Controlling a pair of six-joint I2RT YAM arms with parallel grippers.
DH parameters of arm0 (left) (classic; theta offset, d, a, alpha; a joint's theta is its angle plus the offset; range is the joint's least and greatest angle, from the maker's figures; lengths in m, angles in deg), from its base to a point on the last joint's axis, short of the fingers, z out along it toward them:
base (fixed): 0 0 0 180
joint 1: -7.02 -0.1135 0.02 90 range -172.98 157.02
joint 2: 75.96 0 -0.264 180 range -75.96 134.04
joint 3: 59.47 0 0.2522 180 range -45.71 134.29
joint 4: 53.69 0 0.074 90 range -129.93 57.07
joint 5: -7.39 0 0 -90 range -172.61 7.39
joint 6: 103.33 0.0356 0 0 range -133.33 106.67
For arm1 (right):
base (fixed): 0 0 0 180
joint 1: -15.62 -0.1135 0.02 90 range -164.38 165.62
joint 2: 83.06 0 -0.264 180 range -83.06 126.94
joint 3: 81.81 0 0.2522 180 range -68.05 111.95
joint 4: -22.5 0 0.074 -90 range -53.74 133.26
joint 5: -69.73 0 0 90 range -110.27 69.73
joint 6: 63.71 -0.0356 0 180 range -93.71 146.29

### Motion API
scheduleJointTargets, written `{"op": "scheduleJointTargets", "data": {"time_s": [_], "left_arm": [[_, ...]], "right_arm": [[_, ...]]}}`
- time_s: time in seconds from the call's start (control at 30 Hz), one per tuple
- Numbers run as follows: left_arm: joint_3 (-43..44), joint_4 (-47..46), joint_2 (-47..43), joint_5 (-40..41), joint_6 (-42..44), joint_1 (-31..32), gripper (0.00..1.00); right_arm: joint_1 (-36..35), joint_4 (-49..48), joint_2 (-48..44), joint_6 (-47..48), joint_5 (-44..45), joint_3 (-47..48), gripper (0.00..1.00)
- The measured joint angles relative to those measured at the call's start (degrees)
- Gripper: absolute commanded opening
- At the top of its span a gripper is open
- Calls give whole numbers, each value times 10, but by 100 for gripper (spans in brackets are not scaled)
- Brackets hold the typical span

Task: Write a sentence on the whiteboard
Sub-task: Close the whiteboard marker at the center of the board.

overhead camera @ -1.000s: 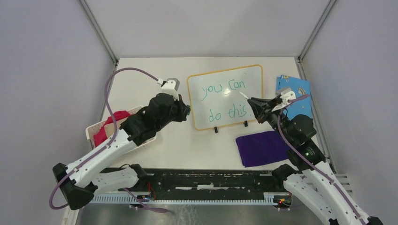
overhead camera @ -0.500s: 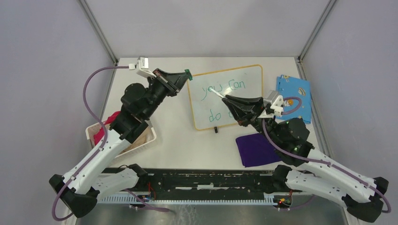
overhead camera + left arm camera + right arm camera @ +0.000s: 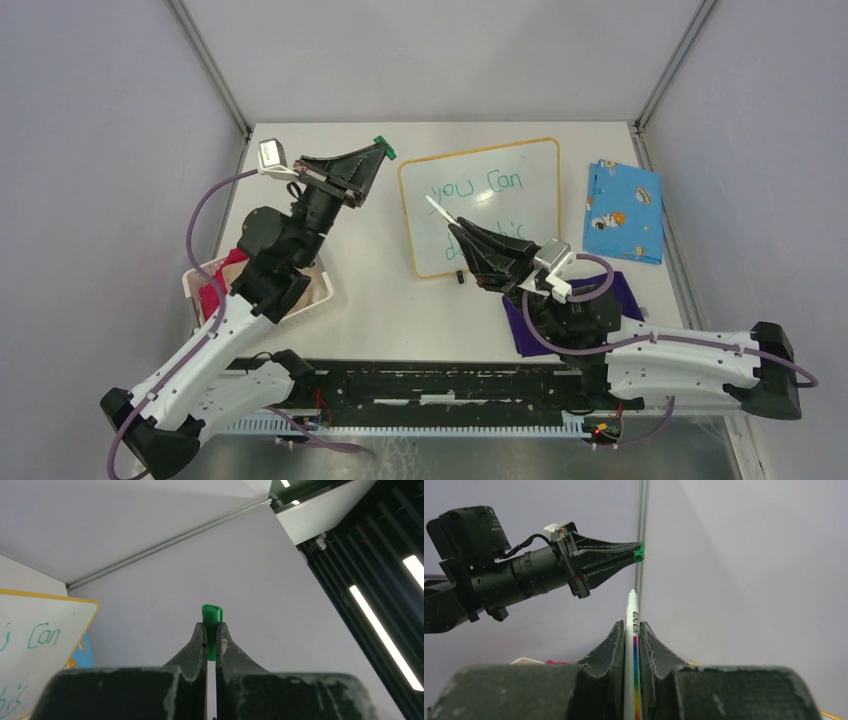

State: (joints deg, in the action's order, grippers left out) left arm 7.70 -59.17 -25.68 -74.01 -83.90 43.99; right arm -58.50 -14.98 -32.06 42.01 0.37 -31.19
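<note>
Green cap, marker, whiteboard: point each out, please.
green cap point(image 3: 212, 615), left wrist view, its rounded top end.
marker point(image 3: 632, 612), right wrist view, white barrel near the tip.
whiteboard point(image 3: 537, 212), top external view, bare white surface at right.

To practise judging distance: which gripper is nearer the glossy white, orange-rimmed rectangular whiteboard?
Right. The right gripper hangs over the lower left of the whiteboard; the left gripper is just outside its top-left corner.

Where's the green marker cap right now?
The green cap is pinched between the fingers of the left gripper, on the left in the top view, just beyond the whiteboard's top-left corner; the marker in the right gripper points toward it.
</note>
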Motion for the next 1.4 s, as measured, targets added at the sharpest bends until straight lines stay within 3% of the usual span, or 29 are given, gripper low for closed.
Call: {"op": "scheduleJointTargets", "data": {"time_s": [0.17,0.4,1.4], "left_arm": [[-2,-2,-12,4,-46,0,2],[-4,1,-27,3,-65,0,2],[-7,16,-27,-58,-64,3,2]], "right_arm": [[-15,-75,40,22,16,3,0],[-27,-107,96,30,30,38,0],[-31,-120,132,21,41,77,0]]}}
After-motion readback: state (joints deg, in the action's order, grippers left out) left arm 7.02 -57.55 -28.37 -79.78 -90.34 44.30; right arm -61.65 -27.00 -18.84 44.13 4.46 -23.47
